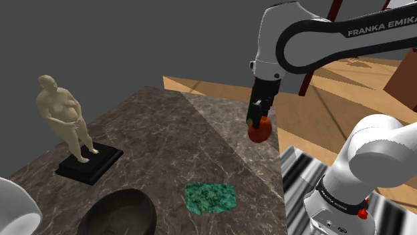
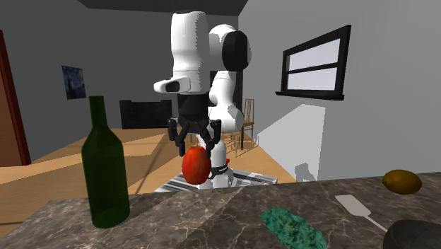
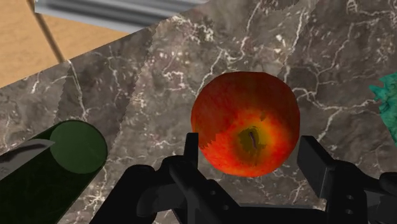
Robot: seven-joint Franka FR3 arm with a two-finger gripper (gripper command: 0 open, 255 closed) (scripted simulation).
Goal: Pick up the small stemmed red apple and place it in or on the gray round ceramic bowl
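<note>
Wrist view, nearest: the gripper [image 3: 251,151] is clamped on the apple [image 3: 245,124], with 1 black finger at each flank. The apple is red shading to orange, and its stem pit faces the camera. It hangs in the air over the counter [image 3: 159,76], near the counter's edge. A green bottle [image 3: 60,162] stands close by, seen from above.

The shoulder view adds items the wrist view lacks:
- The bowl [image 1: 120,192], dark grey, sits at the near end of the counter, well apart from the apple.
- A green patch [image 1: 210,197] lies flat just beside the bowl, between bowl and apple.
- Farther off, toward that view's left, a beige statue [image 1: 67,117] stands upright on a black base.
- The stand [image 1: 297,183] shows a striped grey top at lower right.

The second exterior view adds 2 further items:
- A spatula [image 2: 357,209] lies near the bowl.
- A yellow-brown fruit [image 2: 401,182] rests just beyond the spatula, at that view's right.
- The bottle is confirmed upright, on that view's left of the apple.

Surface: dark brown marble with pale veining.

Room: the floor is wood and the walls are grey. There is a chair [image 2: 249,117] behind the arm, a black-framed window [image 2: 314,64], a painting [image 2: 73,81] and a red-brown door [image 2: 10,106].
</note>
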